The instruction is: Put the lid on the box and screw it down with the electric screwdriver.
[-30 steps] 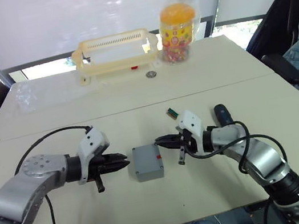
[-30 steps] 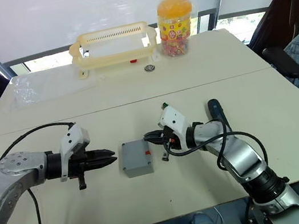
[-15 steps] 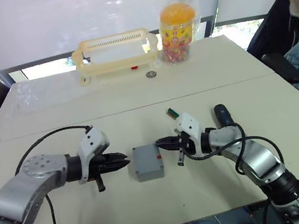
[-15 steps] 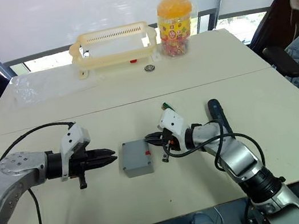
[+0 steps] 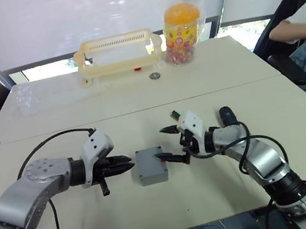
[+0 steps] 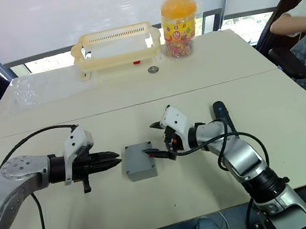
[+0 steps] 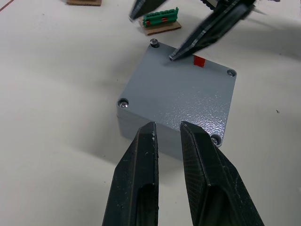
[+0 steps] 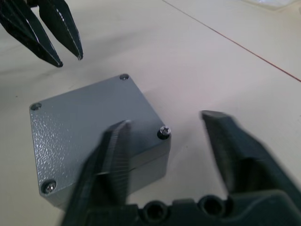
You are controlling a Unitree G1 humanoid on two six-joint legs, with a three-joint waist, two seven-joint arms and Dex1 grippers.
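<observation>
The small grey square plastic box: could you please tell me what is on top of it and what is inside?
The flat grey lid sits on the small grey square plastic box, with screws in its four corners and one finger of the open right hand over its edge. The lid covers the inside, so its contents cannot be seen.

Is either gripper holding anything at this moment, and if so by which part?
Nothing is held. The right gripper is open, one finger over the box; the left gripper, nearly shut, points at its side without touching.

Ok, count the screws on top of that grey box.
4, one in each corner of the lid: two on the side facing the left gripper, two on the side facing the right gripper. None look hidden.
</observation>
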